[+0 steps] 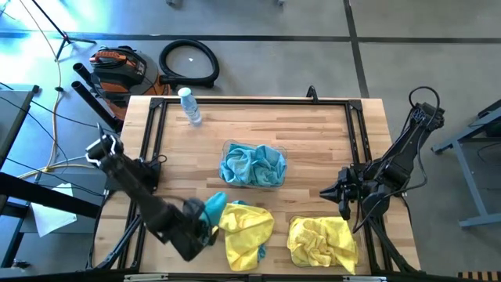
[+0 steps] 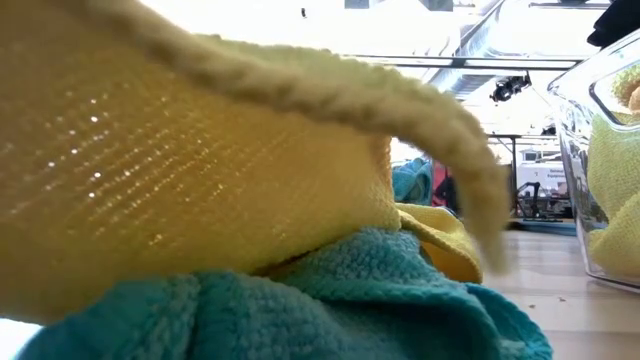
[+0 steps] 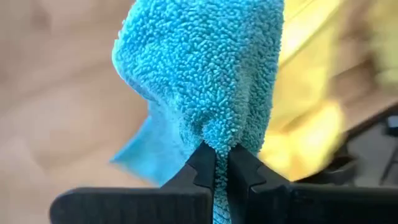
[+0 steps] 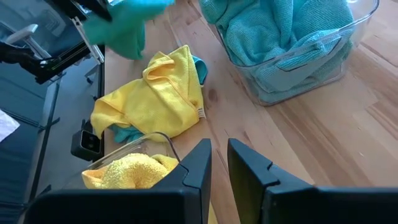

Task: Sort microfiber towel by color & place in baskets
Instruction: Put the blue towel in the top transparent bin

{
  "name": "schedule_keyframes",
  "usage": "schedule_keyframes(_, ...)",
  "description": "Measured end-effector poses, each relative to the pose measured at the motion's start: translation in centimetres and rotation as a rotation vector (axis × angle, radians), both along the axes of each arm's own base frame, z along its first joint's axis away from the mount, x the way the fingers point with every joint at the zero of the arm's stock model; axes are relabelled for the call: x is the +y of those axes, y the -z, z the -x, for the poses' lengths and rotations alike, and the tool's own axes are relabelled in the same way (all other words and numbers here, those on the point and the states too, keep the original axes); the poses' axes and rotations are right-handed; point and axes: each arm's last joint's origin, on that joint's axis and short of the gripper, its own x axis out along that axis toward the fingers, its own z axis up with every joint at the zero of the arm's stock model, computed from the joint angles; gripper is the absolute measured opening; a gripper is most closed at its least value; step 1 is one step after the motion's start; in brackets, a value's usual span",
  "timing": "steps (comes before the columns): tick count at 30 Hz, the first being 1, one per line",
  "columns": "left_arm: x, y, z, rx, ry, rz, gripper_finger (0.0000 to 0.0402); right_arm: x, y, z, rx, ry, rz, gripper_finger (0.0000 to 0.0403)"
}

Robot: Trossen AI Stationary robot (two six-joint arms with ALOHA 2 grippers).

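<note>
My left gripper (image 1: 205, 222) is shut on a teal cloth (image 1: 214, 207) near the table's front, left of a loose yellow cloth (image 1: 246, 229). That yellow cloth lies on the table over another teal cloth (image 1: 262, 251), and both fill the low view (image 2: 200, 180). A clear basket (image 1: 227, 174) at mid-table holds teal cloths (image 1: 253, 164). A second clear basket (image 4: 146, 138) at the front right holds yellow cloths (image 1: 321, 243). My right gripper (image 1: 323, 193) is shut and empty, between the two baskets near the right rail. My left gripper pinches a bunched fold of the teal cloth (image 3: 214, 134) between its two fingers. The fingers come from the table's left, slanting down. The cloth bulges out past the fingertips. In the right wrist view the cloth (image 4: 124, 28) hangs clear of the table.
A clear plastic bottle (image 1: 189, 106) lies at the far left of the table. A black rail frame (image 1: 250, 100) runs round the tabletop. Bare wood (image 1: 313, 133) shows at the far right of the table.
</note>
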Motion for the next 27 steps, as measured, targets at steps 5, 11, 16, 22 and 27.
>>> schedule_keyframes(5, 3.1, -5.0, -1.8, -0.079, 0.101, -0.159, 0.0001, 0.0, 0.0, 0.0, -0.001, 0.001, 0.001, 0.0046)
schedule_keyframes(11, 8.6, -10.4, -5.6, -0.184, 0.265, -0.319, 0.0001, -0.2, -0.1, -0.1, -0.040, 0.053, 0.026, 0.0046)
schedule_keyframes(16, 13.8, -13.5, -8.4, -0.299, 0.363, -0.445, 0.0000, -0.2, -0.3, -0.2, -0.082, 0.097, 0.042, 0.0046)
schedule_keyframes(22, 18.8, -14.9, -11.8, -0.486, 0.514, -0.563, 0.0000, -0.2, -0.5, -0.3, -0.111, 0.118, 0.033, 0.0046)
schedule_keyframes(27, 21.4, -12.1, -14.0, -0.399, 0.676, -0.519, 0.0000, -0.2, -0.6, -0.3, -0.137, 0.172, -0.024, 0.0046)
